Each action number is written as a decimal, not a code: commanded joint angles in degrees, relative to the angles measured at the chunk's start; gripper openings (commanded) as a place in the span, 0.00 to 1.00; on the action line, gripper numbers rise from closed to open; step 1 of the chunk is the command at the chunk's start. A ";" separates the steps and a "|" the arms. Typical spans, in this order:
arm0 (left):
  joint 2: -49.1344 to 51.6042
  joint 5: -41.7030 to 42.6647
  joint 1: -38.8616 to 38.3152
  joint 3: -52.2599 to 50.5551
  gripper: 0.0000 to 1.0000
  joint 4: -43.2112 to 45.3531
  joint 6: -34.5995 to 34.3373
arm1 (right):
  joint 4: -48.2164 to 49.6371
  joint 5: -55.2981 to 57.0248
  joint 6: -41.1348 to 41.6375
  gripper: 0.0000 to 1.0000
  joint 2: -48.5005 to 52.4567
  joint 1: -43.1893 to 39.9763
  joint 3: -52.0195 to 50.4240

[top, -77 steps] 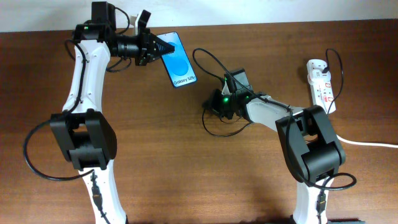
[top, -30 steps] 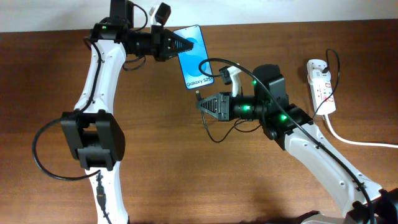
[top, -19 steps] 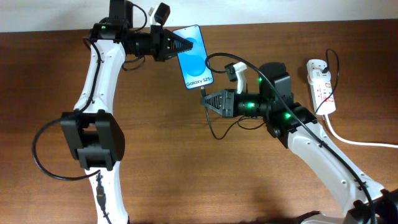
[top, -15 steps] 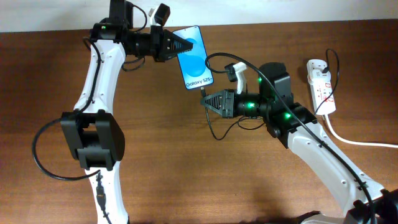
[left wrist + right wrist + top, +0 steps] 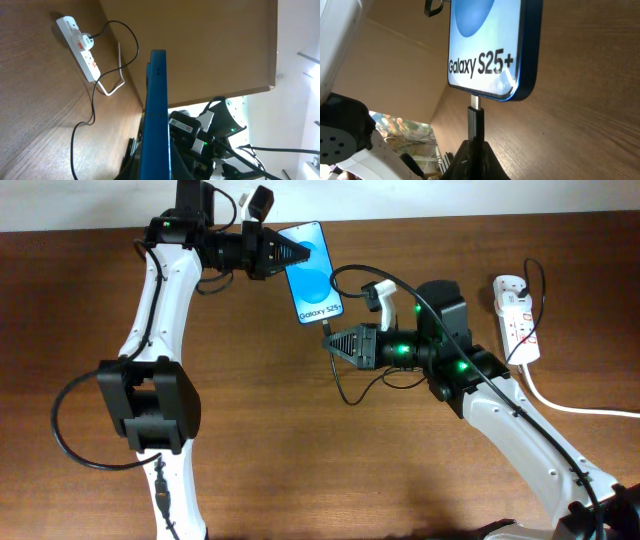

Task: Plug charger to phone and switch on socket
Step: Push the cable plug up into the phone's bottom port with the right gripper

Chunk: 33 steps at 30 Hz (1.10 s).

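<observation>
1. The phone (image 5: 312, 275) is a slim, glossy slab with a bright blue screen and rounded corners. It is held above the table's far middle, and "Galaxy S25+" is printed at the end facing the right arm.
2. The left gripper (image 5: 285, 252) is clamped on the phone's far end. In the left wrist view only the thin blue edge (image 5: 157, 115) shows.
3. The charger (image 5: 475, 117) has a small black plug with a bare metal tip. The tip meets the phone's bottom edge (image 5: 487, 45), but how deep it sits is hard to tell.
4. The right gripper (image 5: 335, 340) pinches the plug between closed dark fingers (image 5: 470, 155). The thin cable loops below it.
5. The socket (image 5: 517, 318) is a white plastic strip with red marks. It lies at the right on the brown wood-grain table (image 5: 300, 470).
6. Its thick white cord (image 5: 580, 408) runs off the right edge.
</observation>
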 commanded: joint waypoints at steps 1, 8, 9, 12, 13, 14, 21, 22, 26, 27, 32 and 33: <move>-0.35 3.15 -0.20 0.79 0.00 -0.07 -0.70 | 0.07 -1.16 -0.31 0.04 0.20 -0.13 -0.15; -0.35 3.15 -0.20 0.81 0.00 -0.07 -0.70 | 0.04 -1.16 0.33 0.04 0.76 -0.09 -0.15; -0.35 3.15 -0.20 0.79 0.00 -0.07 -0.70 | 0.04 -1.16 0.70 0.04 1.25 -0.02 -0.15; -0.35 3.15 -0.20 0.81 0.00 -0.07 -0.68 | 0.22 -1.16 0.72 0.04 1.90 -0.02 -0.15; -0.33 3.15 -0.24 0.81 0.00 -0.07 -0.68 | 0.35 -1.16 0.74 0.04 1.90 -0.02 -0.15; -0.33 3.15 -0.24 0.79 0.00 -0.07 -0.68 | 0.72 -1.16 0.79 0.04 1.90 -0.04 -0.15; -0.33 3.02 0.24 0.79 0.00 1.44 -0.70 | 1.09 -2.97 2.23 0.04 1.90 -0.04 -0.15; -0.35 3.02 0.48 0.81 0.00 1.44 -0.70 | 1.11 -3.13 2.25 0.04 1.90 -0.04 -0.15; -0.35 3.02 0.90 0.79 0.00 1.42 -0.68 | 1.11 -3.34 2.25 0.04 1.90 -0.04 -0.15; -0.35 3.02 0.90 0.79 0.00 1.44 -0.68 | 1.14 -3.34 2.25 0.04 1.90 -0.04 -0.15; -0.33 3.04 0.90 0.79 0.00 1.42 -0.68 | 2.40 -3.96 2.23 0.04 1.90 -0.15 -0.09; -0.35 3.04 0.90 0.81 0.00 1.40 -0.68 | 2.47 -3.96 2.25 0.04 1.90 -0.15 -0.09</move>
